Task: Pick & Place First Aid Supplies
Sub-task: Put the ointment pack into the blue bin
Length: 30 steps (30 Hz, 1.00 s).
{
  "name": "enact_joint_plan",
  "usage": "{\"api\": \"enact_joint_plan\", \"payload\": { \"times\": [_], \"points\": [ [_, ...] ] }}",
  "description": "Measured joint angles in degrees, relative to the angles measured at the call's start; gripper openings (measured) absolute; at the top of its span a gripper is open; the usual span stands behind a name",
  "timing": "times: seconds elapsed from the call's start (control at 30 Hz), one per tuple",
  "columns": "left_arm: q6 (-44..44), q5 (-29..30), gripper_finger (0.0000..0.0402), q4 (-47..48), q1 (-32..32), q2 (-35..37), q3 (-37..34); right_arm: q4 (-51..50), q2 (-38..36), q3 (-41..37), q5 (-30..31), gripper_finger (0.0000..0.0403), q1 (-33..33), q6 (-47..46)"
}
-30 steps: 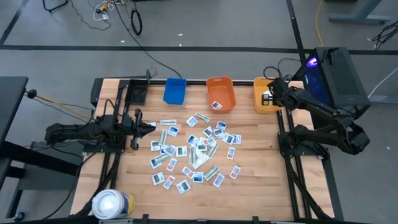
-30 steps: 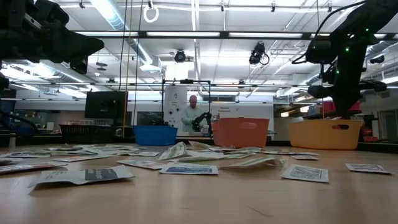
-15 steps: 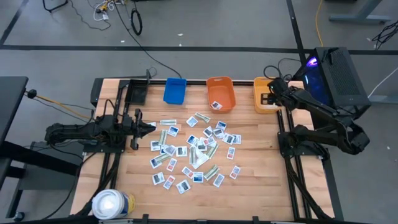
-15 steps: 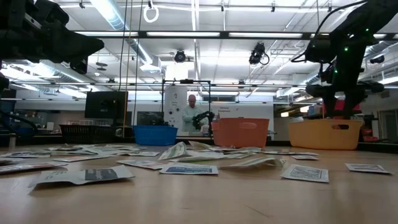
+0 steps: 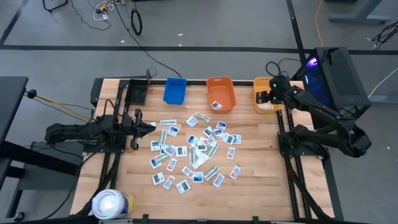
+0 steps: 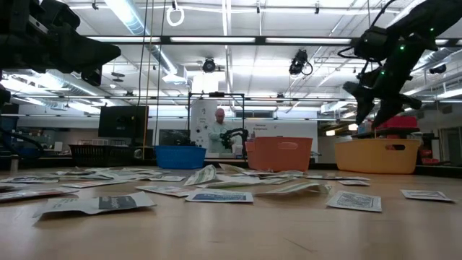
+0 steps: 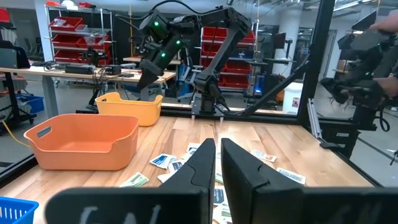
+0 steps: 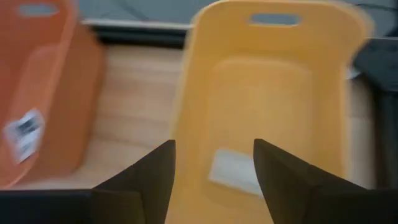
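Note:
Several first aid supplies [image 5: 193,152], small white packets and pale strips, lie flat and scattered on the middle of the wooden table. One packet [image 8: 233,168] lies on the floor of the yellow bin [image 5: 257,107], and another [image 5: 216,105] lies in the orange bin [image 5: 221,93]. My right gripper [image 8: 214,149] hangs open above the yellow bin, slanting down, with nothing between its fingers; the low view also shows it [image 6: 375,112] above the bin's rim. My left gripper [image 5: 152,126] waits shut at the table's left, clear of the packets.
A blue bin [image 5: 175,90] stands left of the orange one along the far edge. A large white-lidded tub [image 5: 112,204] sits at the near left corner. Black frame bars run along both table sides. A person [image 6: 216,130] stands far back in the room.
My right gripper has opened over the yellow bin, risen a little above its rim and tipped from pointing steeply down to a shallower slant. The packet now lies in the bin.

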State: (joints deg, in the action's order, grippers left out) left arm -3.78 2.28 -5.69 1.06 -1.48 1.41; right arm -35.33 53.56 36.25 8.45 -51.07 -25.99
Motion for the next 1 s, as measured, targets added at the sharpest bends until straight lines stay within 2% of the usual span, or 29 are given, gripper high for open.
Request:
{"api": "enact_joint_plan", "payload": {
  "times": [0.27,0.6,1.0],
  "points": [
    [0.0,0.0,0.0032,0.0,0.0,0.0,0.0,-2.8,-3.8,0.0,-9.0,0.0204,5.1,6.5],
    [0.0,0.0,0.0032,0.0,0.0,0.0,0.0,-2.4,-4.2,0.0,-20.8,0.0203,14.1,16.6],
    [0.0,0.0,0.0032,0.0,0.0,0.0,0.0,9.3,-1.7,0.1,-21.5,0.0203,28.5,17.9]
  ]
}}
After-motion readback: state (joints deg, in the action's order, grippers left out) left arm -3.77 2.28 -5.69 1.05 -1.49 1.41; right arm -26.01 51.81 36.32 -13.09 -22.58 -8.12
